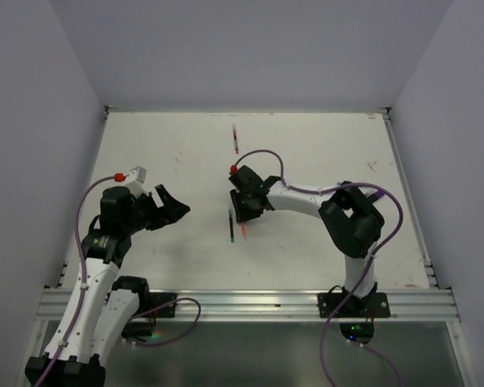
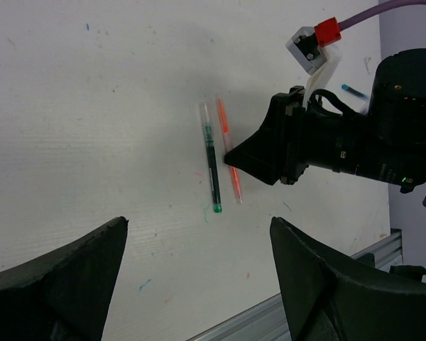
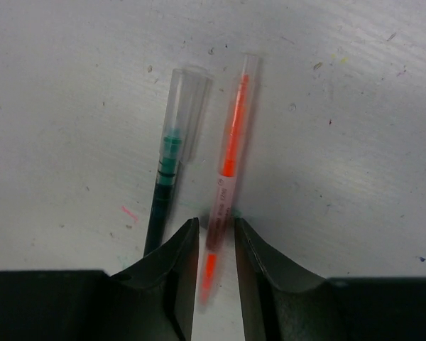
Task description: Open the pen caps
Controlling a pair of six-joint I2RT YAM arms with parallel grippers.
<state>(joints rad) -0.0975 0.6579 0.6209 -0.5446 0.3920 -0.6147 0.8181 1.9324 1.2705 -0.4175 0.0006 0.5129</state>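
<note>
Pen cap (image 3: 188, 106), clear, on the green pen (image 3: 160, 202), upper centre of the right wrist view, just beside the orange pen (image 3: 231, 153) on the table (image 3: 64, 85). Right gripper (image 3: 215, 226) straddles the orange pen, jaws narrow; cannot tell if they pinch it. Left gripper (image 2: 199, 224), lower frame, spread wide, empty.

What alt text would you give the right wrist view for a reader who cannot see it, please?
The black fingers of the right gripper closely flank the barrel of an orange pen lying on the white table; contact is unclear. Left of it lies a green pen, its clear cap on, almost parallel.
</note>
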